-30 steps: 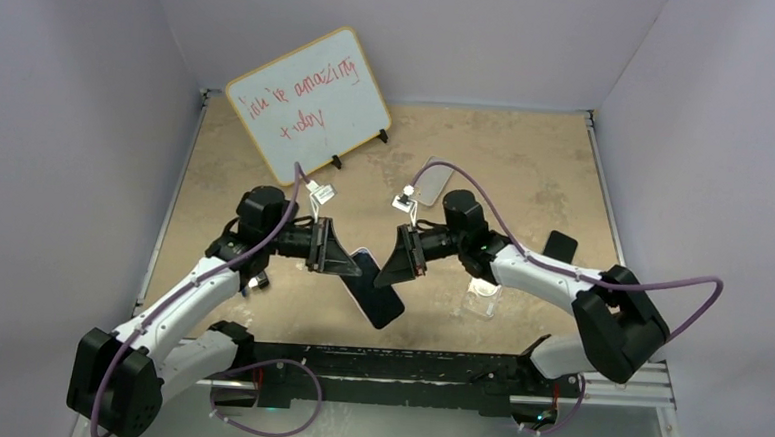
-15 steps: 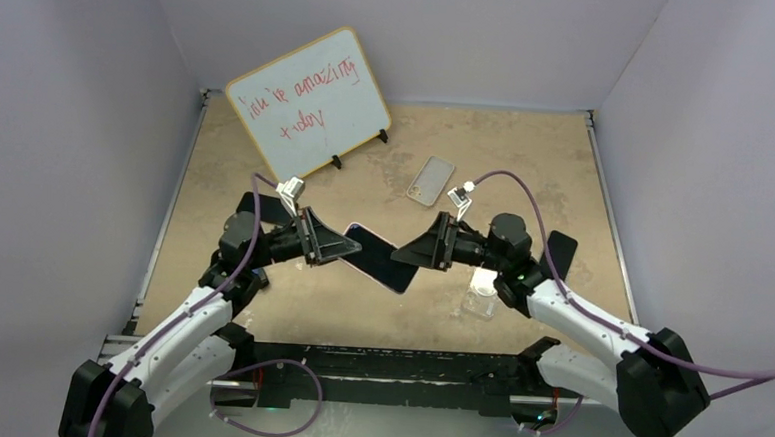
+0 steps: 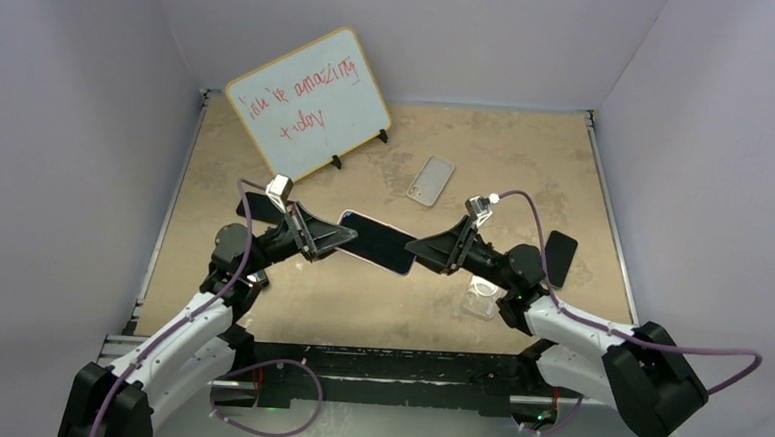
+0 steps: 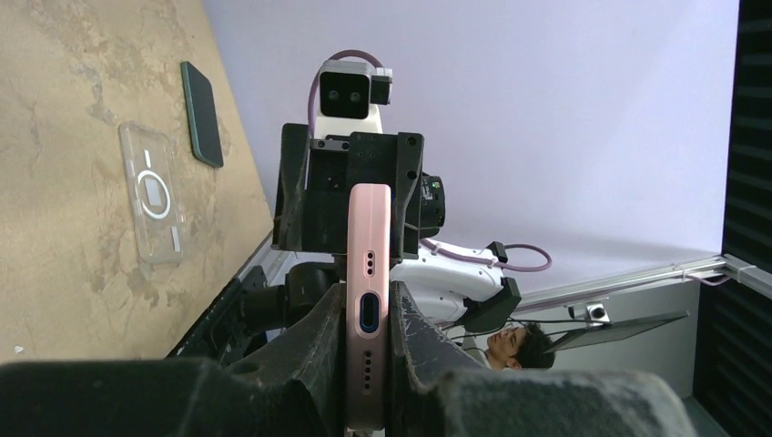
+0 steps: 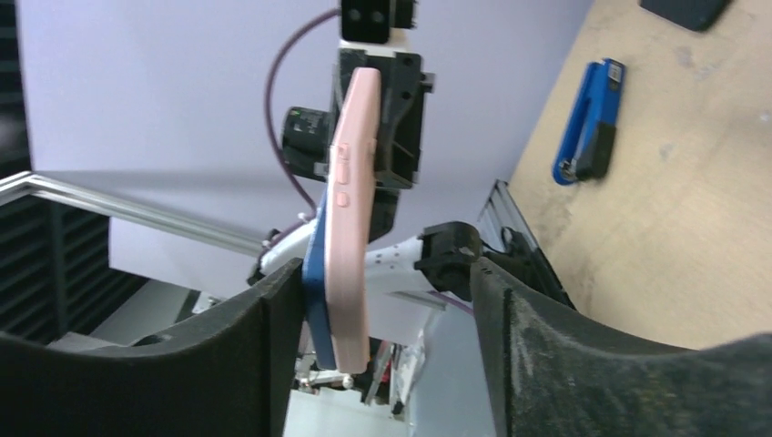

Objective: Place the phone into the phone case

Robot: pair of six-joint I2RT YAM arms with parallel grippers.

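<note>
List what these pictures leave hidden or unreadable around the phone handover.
- Top view: the right arm covers part of the clear case.
- Top view: the whiteboard writing is too small to read surely.
- Right wrist view: the phone shows edge-on; whether it touches a finger of the right gripper cannot be told.
- Right wrist view: the top edge cuts off a dark object.
</note>
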